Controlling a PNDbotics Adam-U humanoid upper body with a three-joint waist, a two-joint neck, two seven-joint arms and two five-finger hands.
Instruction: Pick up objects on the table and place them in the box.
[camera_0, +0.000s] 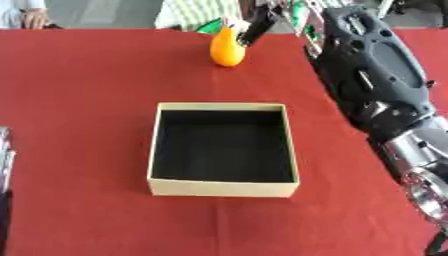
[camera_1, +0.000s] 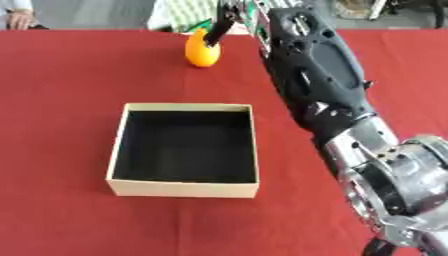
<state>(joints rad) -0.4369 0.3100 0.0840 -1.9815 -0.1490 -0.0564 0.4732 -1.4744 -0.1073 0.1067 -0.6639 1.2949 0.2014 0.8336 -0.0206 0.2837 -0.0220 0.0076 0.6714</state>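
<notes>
Near the far edge of the red desk (camera_0: 87, 150), an orange rounded object (camera_0: 227, 49) stands on the cloth. The right robot hand (camera_0: 254, 27) reaches toward it from the right side along a long black forearm (camera_0: 372, 75) with silver joints nearer the camera. Its dark fingers (camera_1: 219, 26) are nearer the camera than the orange object; whether they curl round it, only rest against it or do not touch it yet cannot be told, since the robot hand is small and partly hidden by the arm.

Closer to the camera, at the middle of the desk, sits an open rectangular box (camera_0: 219, 189) with tan cardboard walls and a black inside. Nothing lies in it. The orange object is well apart from the box, beyond its far wall.

At the left edge of the left eye view a sliver of grey metal (camera_0: 4, 160) shows; what it is cannot be told.
</notes>
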